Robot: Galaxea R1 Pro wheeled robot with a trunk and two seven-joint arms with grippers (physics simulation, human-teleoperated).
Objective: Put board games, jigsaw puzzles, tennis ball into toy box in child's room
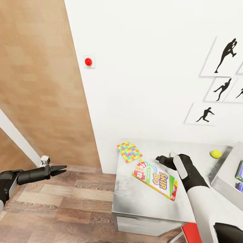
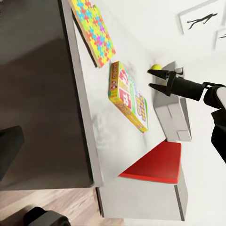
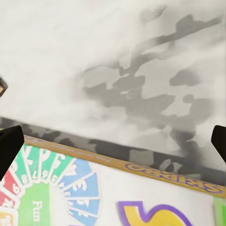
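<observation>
On the light-grey table [image 1: 135,199] lie a jigsaw puzzle box [image 1: 129,151] at the far left corner and the "SKIP-BO" board game [image 1: 156,179] nearer me. My right gripper [image 1: 162,158] hovers open just beyond the SKIP-BO box's far edge, holding nothing. In the right wrist view the box [image 3: 94,197] lies under the spread fingertips [image 3: 9,146]. The tennis ball [image 1: 215,154] rests by the toy box [image 1: 225,175], which holds flat boxes [image 1: 240,170]. My left gripper [image 1: 61,169] is open over the floor, left of the table. The left wrist view shows the puzzle [image 2: 94,30], SKIP-BO [image 2: 128,94] and the right gripper [image 2: 157,78].
A white wall with a red button [image 1: 88,61] and black player silhouettes [image 1: 225,54] backs the table. A red seat [image 1: 192,233] stands at the table's near right corner. Wood-plank floor [image 1: 67,202] lies to the left.
</observation>
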